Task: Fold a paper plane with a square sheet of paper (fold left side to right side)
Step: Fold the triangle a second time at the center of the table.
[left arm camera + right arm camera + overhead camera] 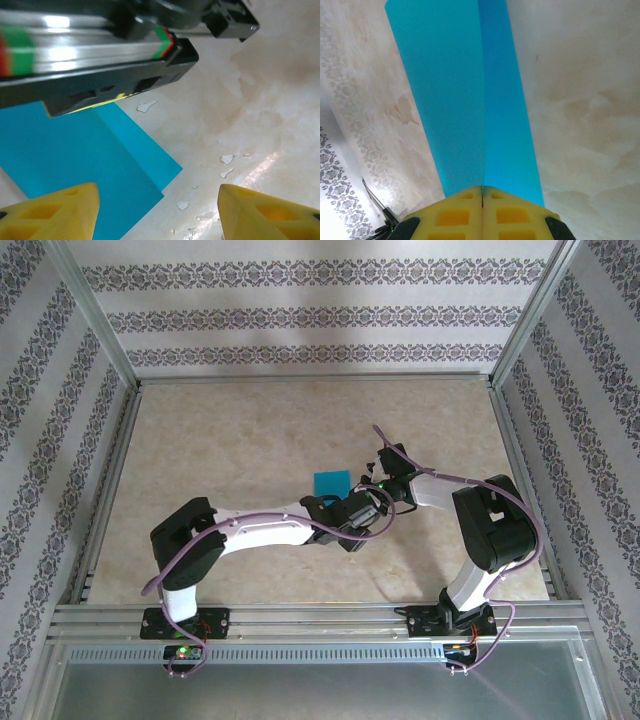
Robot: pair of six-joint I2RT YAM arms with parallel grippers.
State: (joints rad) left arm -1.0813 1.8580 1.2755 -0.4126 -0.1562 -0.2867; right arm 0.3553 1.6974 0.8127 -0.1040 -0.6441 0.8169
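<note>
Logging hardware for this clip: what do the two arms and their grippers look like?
The left arm and right arm: white shells, black joints and bases, purple cables looping alongside, small green lights. The left gripper and right gripper have yellow fingers with square recesses.

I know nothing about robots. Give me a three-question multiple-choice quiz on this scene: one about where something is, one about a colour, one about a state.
1. Where does the sheet of paper lie on the table?
A. In the far left corner
B. Near the middle
C. On the metal rail at the near edge

2. What colour is the sheet?
A. Red
B. White
C. Teal-blue

3. How do the right tool's yellow fingers stand?
A. Pressed together
B. Wide apart
C. Closed around a cup

Answers:
1 B, the overhead view shows it mid-table.
2 C, it is teal-blue in every view.
3 A, the right wrist view shows no gap between them.
</note>
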